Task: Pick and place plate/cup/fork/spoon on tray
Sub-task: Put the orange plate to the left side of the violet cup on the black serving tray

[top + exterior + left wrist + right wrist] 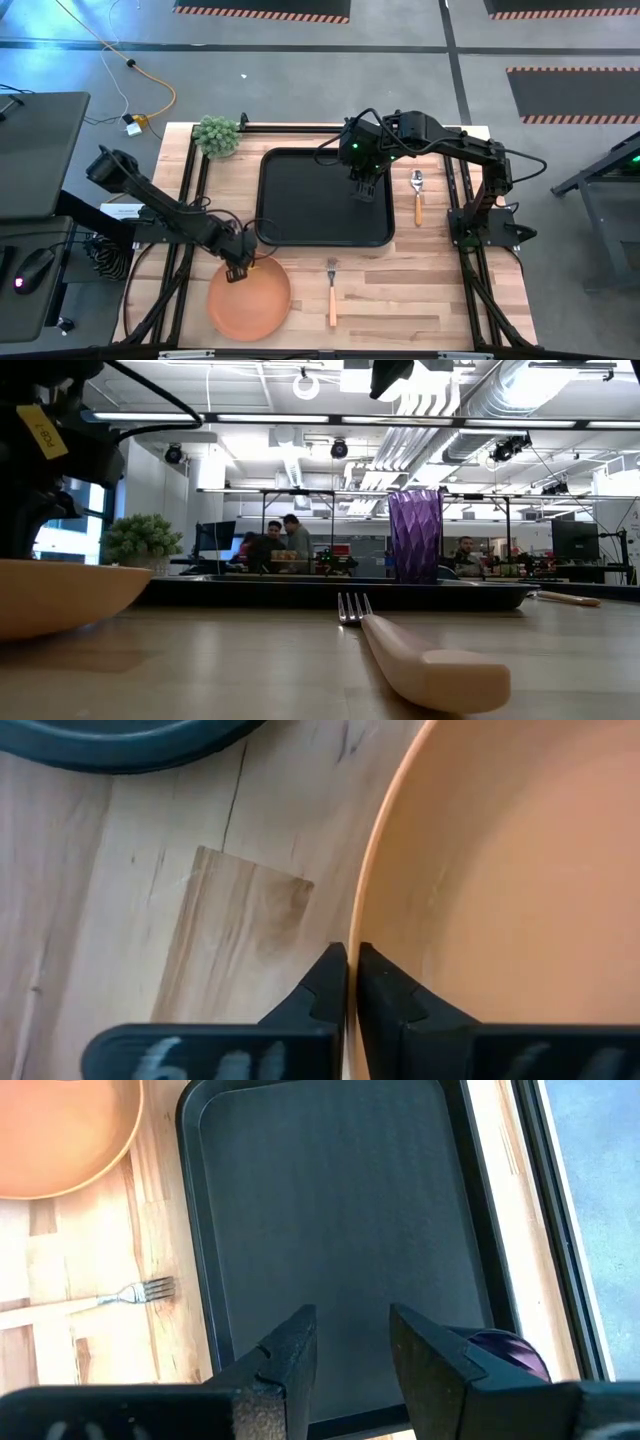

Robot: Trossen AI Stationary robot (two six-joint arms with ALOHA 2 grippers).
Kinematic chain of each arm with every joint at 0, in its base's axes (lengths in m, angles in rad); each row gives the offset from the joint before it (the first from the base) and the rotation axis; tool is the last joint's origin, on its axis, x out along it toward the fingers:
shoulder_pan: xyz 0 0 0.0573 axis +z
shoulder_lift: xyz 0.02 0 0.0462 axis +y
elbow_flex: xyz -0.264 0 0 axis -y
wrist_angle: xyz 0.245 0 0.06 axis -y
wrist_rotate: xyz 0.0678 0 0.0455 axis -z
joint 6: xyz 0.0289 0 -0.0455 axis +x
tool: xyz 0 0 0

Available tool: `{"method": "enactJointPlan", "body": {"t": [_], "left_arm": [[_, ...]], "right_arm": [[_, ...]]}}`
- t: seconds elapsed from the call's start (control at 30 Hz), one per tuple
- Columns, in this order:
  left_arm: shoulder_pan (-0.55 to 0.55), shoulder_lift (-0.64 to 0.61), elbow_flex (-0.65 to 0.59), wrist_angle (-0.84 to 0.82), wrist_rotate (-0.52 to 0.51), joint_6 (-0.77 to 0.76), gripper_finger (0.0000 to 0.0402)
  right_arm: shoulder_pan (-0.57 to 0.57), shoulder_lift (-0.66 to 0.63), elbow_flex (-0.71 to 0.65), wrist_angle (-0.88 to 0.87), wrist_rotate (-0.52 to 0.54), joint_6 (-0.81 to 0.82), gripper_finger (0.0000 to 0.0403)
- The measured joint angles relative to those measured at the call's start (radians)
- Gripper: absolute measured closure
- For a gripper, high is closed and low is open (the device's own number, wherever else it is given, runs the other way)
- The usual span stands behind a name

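Observation:
The orange plate point(250, 300) is at the table's near left and also shows in the low view point(60, 595). My left gripper point(238, 266) is shut on its far rim. The purple cup point(415, 535) stands upright on the black tray point(310, 200). My right gripper point(352, 1342) is open above the tray, and the cup point(510, 1352) shows just beside the outer side of one finger. In the high view this gripper point(362, 186) hides the cup. The fork point(331, 290) lies flat on the table near the tray's near edge. The spoon point(418, 192) lies flat to the right of the tray. My left gripper pinches the plate's rim point(352, 935) at the plate's far side, one finger inside the plate and one outside. The fingers come from above and from the table's left, slanting down. Whether the plate is lifted off the table does not show.
A small green plant point(217, 135) stands at the table's far left corner, beyond the tray. Bare wood lies between the plate and the fork and along the near edge. People sit in the room behind the table point(280, 540).

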State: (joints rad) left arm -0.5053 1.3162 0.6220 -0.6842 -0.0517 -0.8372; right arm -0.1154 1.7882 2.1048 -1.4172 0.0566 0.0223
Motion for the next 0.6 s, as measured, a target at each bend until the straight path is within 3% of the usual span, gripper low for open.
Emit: {"method": "enactJointPlan", "body": {"t": [0.27, 0.6], "left_arm": [[0.003, -0.064, 0.041, -0.004, -0.016, -0.013, 0.0399], [0.084, -0.109, 0.056, -0.005, -0.02, -0.025, 0.0399]], "right_arm": [[0.0, 0.0, 0.0, 0.0, 0.0, -0.001, 0.0283], [0.0, 0.0, 0.0, 0.001, 0.0, -0.003, 0.0283]]}}
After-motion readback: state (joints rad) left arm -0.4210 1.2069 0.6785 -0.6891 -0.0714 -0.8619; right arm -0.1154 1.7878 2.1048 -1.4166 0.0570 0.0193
